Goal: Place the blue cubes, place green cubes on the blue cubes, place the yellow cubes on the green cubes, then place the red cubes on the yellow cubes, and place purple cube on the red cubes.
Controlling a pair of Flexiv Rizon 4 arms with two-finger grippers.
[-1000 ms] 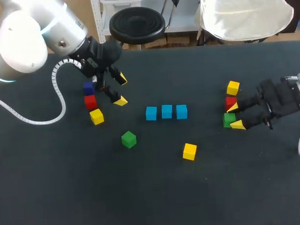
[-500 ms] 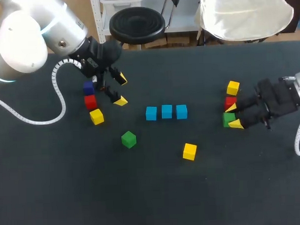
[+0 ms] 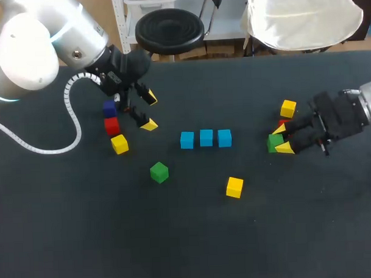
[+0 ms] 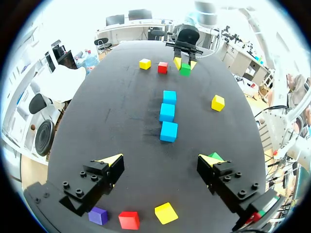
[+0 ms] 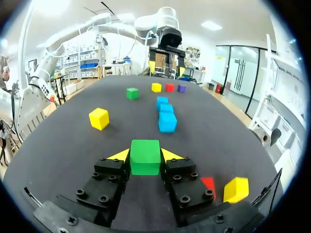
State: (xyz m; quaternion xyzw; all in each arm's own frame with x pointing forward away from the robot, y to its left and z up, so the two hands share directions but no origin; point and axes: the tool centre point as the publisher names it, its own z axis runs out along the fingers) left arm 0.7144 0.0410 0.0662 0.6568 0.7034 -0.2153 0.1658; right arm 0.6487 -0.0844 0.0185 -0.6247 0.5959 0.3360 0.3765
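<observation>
At table's right side, right gripper [image 3: 279,140]: clamped on a small green cube [image 5: 145,156], one yellow-tipped finger on each of two opposite faces. This side pinch left the cube's top and bottom free, judged handy for setting it flat onto another cube.
Held cube, position: just beside a red cube [image 3: 285,124] and a yellow cube [image 3: 288,108], well apart from the blue row. It was clear of the black table [image 3: 189,236].
Three blue cubes [image 3: 206,138]: in a close row at mid-table, nothing on top. Judged to be the finished base layer.
Second green cube [image 3: 159,171]: loose, near the row's left end.
Left gripper [image 3: 150,111]: fingers spread wide, holding nothing. It hung just beside a column of purple cube [image 3: 109,109], second red cube [image 3: 112,125] and second yellow cube [image 3: 119,144], judged parked away from the row to keep the right arm's path free.
Third yellow cube [image 3: 235,186]: loose, in front of the row's right end.
Step in hand (judgement): first green cube gripped, green layer not yet begun.
</observation>
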